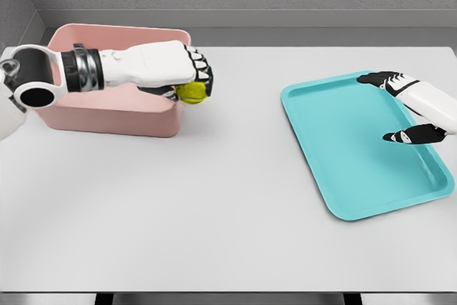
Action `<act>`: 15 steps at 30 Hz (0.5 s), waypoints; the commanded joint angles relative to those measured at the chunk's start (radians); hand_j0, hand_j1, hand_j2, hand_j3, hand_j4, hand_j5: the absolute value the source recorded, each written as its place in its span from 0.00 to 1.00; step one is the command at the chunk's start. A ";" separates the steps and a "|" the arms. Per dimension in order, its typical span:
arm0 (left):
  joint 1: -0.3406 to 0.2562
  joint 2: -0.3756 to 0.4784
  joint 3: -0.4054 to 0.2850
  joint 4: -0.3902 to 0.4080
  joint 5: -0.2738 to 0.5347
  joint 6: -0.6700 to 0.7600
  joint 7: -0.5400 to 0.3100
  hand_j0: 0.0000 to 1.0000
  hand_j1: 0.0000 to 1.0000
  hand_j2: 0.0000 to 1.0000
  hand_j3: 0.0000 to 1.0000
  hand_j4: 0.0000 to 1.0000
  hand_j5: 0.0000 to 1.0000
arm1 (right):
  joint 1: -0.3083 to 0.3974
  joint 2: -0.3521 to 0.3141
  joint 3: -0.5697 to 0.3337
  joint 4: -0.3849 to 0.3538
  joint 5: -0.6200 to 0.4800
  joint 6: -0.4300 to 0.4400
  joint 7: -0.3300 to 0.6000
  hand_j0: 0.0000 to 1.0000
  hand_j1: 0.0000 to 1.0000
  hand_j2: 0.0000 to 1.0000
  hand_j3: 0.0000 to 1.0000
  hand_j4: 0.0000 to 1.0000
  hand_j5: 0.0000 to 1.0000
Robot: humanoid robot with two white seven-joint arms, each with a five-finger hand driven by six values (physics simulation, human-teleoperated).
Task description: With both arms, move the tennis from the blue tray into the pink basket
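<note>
**Ana:** Grey walls stand behind a pale table (214,198), and only the head view is given. What do you see on it?

**Ben:** At the far left is the pink basket (107,116), at the right the blue tray (343,141), well apart. The tray looks empty.

**Ana:** And the ball?

**Ben:** The tennis ball (191,92) is in the left hand (187,73). The fingers are curled over it from above, clamped on it. It hangs at the right end of the basket, about over the rim. I cannot tell if it is inside the wall or just outside.

**Ana:** The right hand (403,108)?

**Ben:** It hovers over the far side of the tray, fingers apart, holding nothing.

**Ana:** How will the ball handle, do you think?

**Ben:** I judge it light, a little springy, with a felt cover that does not slip easily. It is round, so it rolls and can bounce. A hold around its widest part is best. It should be let go low inside the basket, else it may jump out.
</note>
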 commanded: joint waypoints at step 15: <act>0.012 0.077 0.110 0.236 0.091 0.002 0.015 1.00 1.00 1.00 1.00 1.00 1.00 | 0.000 -0.001 0.000 0.000 -0.008 0.003 -0.001 1.00 1.00 1.00 1.00 1.00 1.00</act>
